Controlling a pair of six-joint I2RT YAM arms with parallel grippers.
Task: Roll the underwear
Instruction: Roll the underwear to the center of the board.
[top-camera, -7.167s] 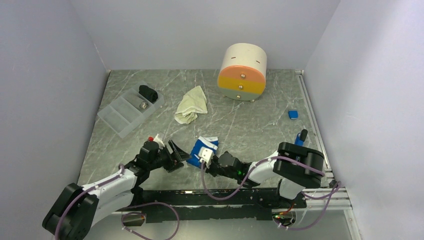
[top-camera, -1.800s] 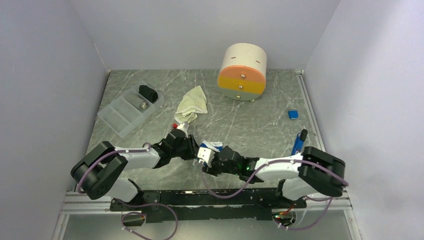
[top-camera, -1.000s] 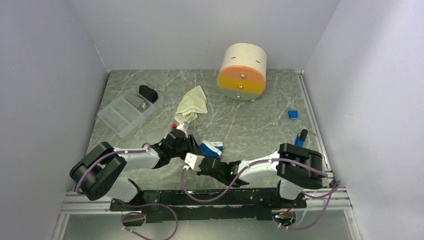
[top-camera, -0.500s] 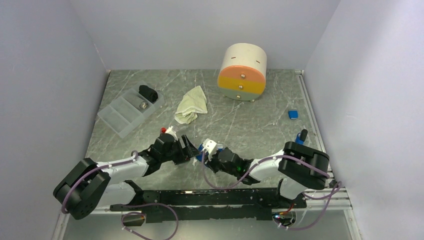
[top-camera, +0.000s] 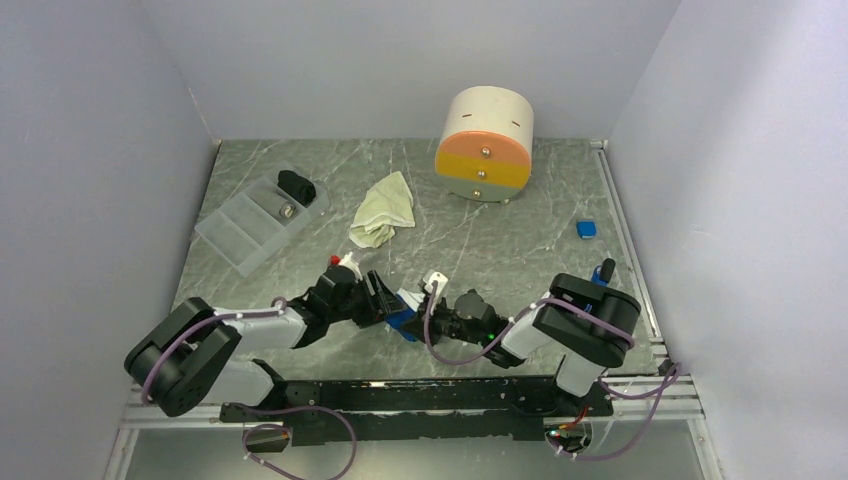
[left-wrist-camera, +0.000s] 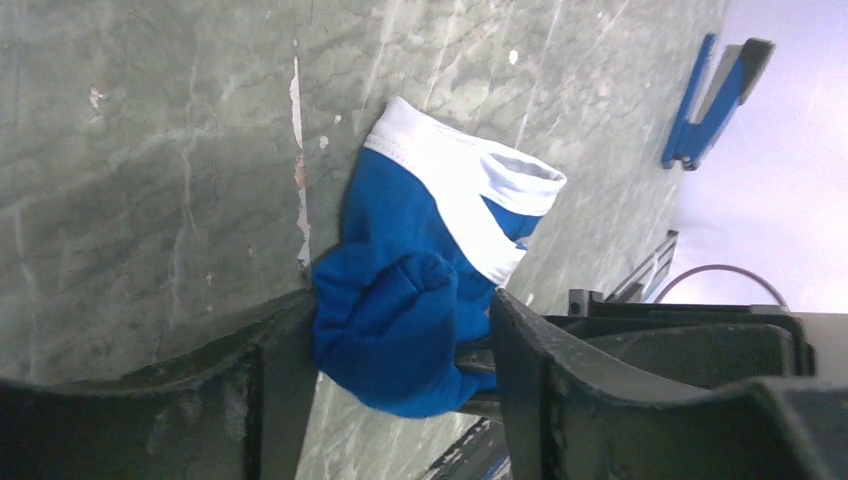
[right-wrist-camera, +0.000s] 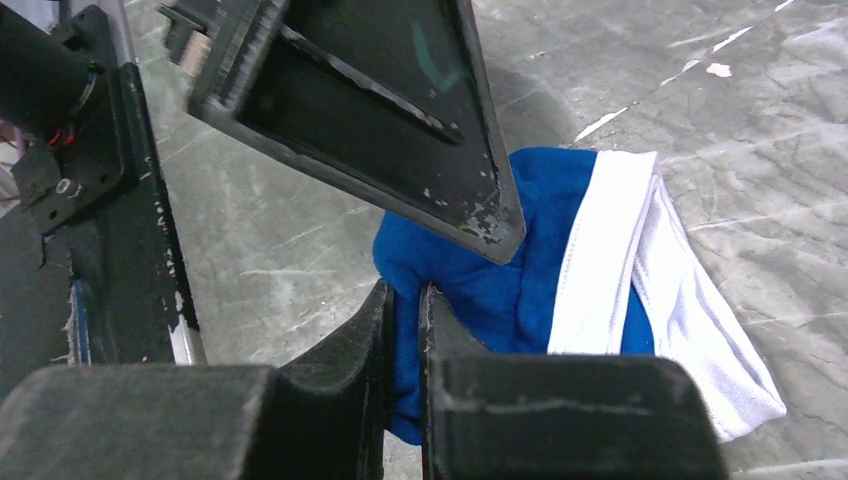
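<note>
Near the bench's (top-camera: 520, 255) front edge the blue underwear (left-wrist-camera: 400, 300) lies bunched between the left pincer's (top-camera: 377, 300) spread jaws, while the right pincer (right-wrist-camera: 405, 300), crowding in, seems clenched on a fold; the cream underwear (top-camera: 382, 210), tray (top-camera: 235, 235), black bundle (top-camera: 296, 185) and round drawer unit (top-camera: 485, 140) sit well behind.

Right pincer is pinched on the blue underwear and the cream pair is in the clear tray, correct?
Not quite: top view shows the cream pair on the table beside the clear tray, not in it. The right pincer does pinch the blue underwear.
</note>
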